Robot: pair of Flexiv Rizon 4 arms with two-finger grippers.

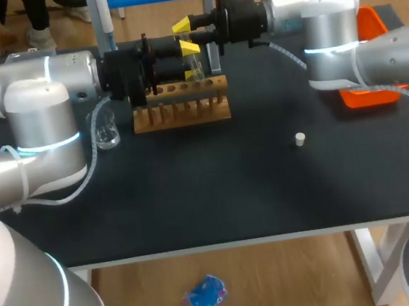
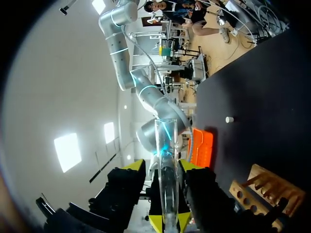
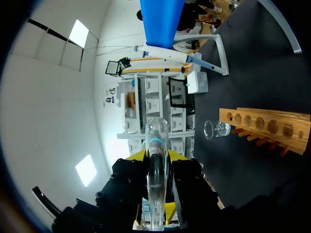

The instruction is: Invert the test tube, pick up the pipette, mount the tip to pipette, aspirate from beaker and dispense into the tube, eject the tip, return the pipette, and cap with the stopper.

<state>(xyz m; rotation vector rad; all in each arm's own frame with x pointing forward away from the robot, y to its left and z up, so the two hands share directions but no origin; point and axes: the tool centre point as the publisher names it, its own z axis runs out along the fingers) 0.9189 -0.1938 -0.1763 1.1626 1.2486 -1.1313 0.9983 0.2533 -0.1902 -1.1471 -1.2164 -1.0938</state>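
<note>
A clear glass test tube (image 1: 195,68) is held level over the wooden rack (image 1: 182,113), where my two grippers meet. My right gripper (image 1: 182,26) comes in level from the right and is shut on the test tube (image 3: 156,141), whose closed end shows beyond my right gripper (image 3: 156,158). My left gripper (image 1: 189,48) comes in level from the left, a little lower. The test tube (image 2: 166,155) lies between the fingers of my left gripper (image 2: 163,167), with a slim gap on each side. The pipette (image 1: 102,15) hangs on its stand at the back. The white stopper (image 1: 301,139) lies right of centre.
A small glass beaker (image 1: 106,133) stands left of the rack, close to my left arm. An orange bin (image 1: 379,94) sits at the right edge under my right arm. The rack (image 3: 265,124) and beaker (image 3: 216,129) lie off to one side of my right gripper.
</note>
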